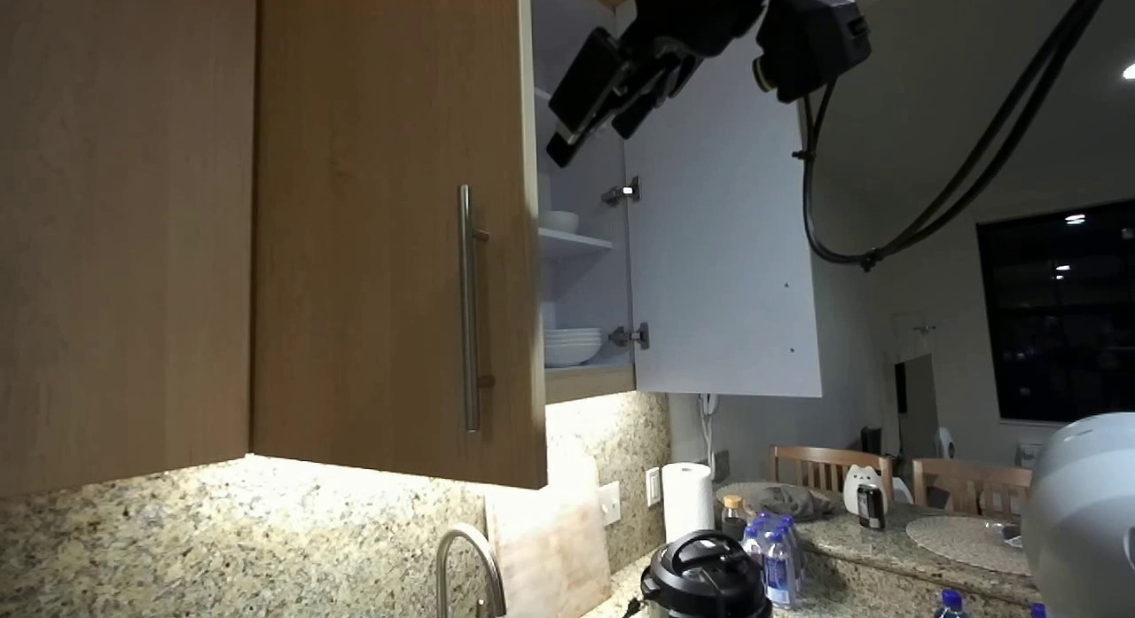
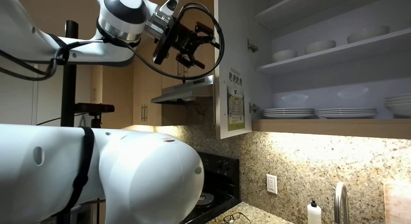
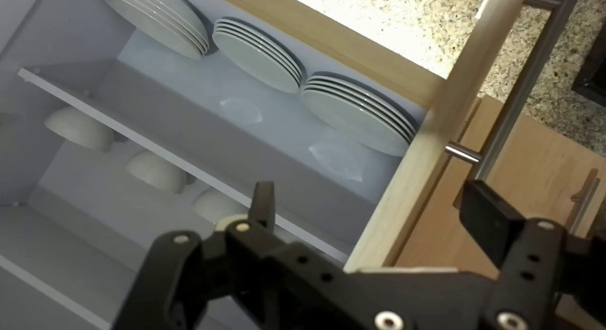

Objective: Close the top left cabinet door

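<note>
Above the granite backsplash (image 1: 266, 540), we see the top left cabinet door (image 1: 372, 228) standing swung out from its cabinet (image 2: 321, 125), its silver bar handle (image 1: 469, 312) upright near the free edge, while white plates (image 2: 288, 113) lie stacked on the cabinet's bottom. In the wrist view, we have the gripper (image 3: 369, 190) with its fingers (image 3: 490, 226) spread wide, the door's pale edge crossing between them there; we cannot tell whether either finger touches it.

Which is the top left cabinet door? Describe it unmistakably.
In an exterior view, find the open white-shelved cabinet. On its left stands the tall light-brown wood-grain door. Unlike the plain wood panel and white-faced door flanking it, this shows a vertical silver bar handle.
</note>
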Controlling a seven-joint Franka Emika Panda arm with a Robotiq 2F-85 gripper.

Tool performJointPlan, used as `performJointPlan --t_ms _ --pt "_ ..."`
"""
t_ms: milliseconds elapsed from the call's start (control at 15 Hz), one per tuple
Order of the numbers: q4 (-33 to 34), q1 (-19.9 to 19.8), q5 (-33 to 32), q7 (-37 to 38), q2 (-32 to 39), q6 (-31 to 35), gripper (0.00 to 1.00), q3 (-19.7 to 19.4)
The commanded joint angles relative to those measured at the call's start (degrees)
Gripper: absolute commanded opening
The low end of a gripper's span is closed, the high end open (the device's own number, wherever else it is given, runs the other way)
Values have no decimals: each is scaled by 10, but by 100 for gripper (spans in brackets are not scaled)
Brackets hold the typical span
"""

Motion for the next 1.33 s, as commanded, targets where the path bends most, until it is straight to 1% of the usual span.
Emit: performJointPlan --t_ms 0,200,467,733,1067,1267 --pt "17 12 -21 2 29 -8 100 15" --pt "23 8 -27 -1 51 -5 100 21" --pt "33 2 -42 -3 86 -5 100 13" --pt "32 -8 -61 -5 118 2 100 -16" --pt "29 -13 -76 -6 135 3 100 -64" --pt "30 -17 -86 -1 142 6 100 -73"
